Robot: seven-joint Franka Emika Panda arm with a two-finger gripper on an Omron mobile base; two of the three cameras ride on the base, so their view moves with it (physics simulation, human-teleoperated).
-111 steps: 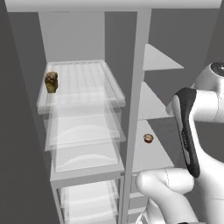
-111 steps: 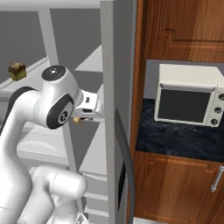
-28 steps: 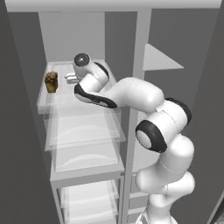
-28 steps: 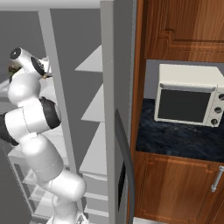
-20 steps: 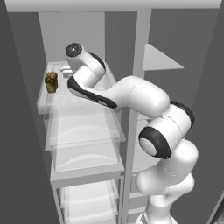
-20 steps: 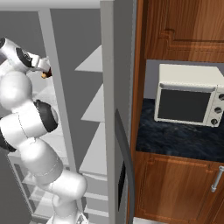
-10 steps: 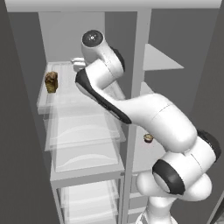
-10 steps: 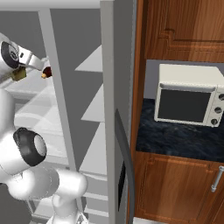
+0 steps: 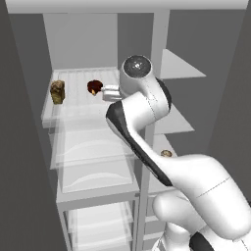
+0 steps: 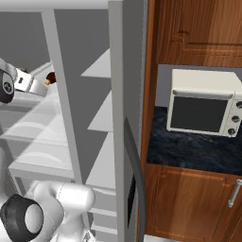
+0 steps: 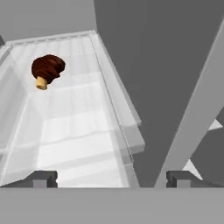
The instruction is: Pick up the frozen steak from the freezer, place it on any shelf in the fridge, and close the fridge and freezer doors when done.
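Lumpy dark-brown steak (image 11: 47, 70) on ribbed translucent shelf (image 11: 78, 131), fingers (image 11: 41, 178) spread wide, empty

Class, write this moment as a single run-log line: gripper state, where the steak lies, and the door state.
gripper: open, empty | steak: lying on top shelf, apart from fingertips | jar: same shelf, left | door: open
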